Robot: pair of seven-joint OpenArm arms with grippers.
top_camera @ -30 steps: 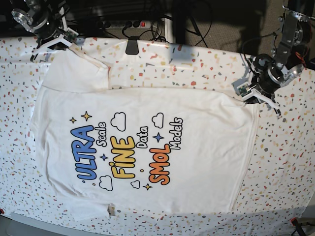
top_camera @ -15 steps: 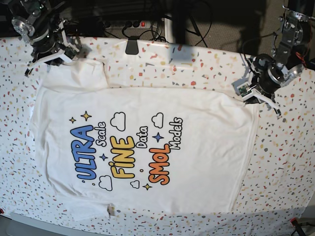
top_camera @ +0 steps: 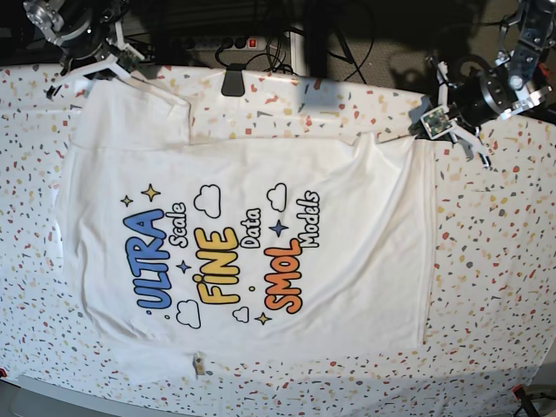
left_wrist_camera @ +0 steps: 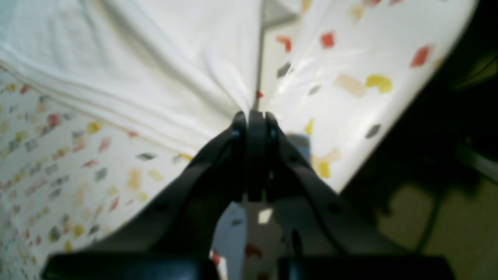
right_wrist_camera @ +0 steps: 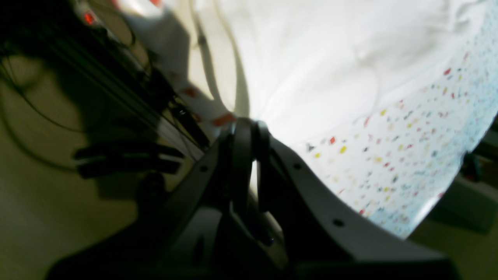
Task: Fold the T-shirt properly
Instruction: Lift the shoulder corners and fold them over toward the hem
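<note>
The white T-shirt [top_camera: 243, 243] lies print side up on the speckled tablecloth [top_camera: 495, 261], with "ULTRA FINE SMOL" showing. My left gripper [top_camera: 432, 130], at the right of the base view, is shut on the shirt's far right corner. In the left wrist view the tips [left_wrist_camera: 253, 118] pinch white cloth [left_wrist_camera: 155, 58]. My right gripper [top_camera: 91, 71], at the far left, is shut on the shirt's far left sleeve. In the right wrist view its tips [right_wrist_camera: 247, 126] meet at the edge of the white cloth [right_wrist_camera: 330, 58].
A black clamp [top_camera: 233, 82] sits on the far table edge. A power strip with a red switch [top_camera: 239, 41] and cables lie behind it. A small tag [top_camera: 199, 365] shows at the shirt's near edge.
Both grippers have moved toward the far table edge with the cloth. The shirt's far right corner is drawn up and back, and the left sleeve is spread toward the far left corner.
</note>
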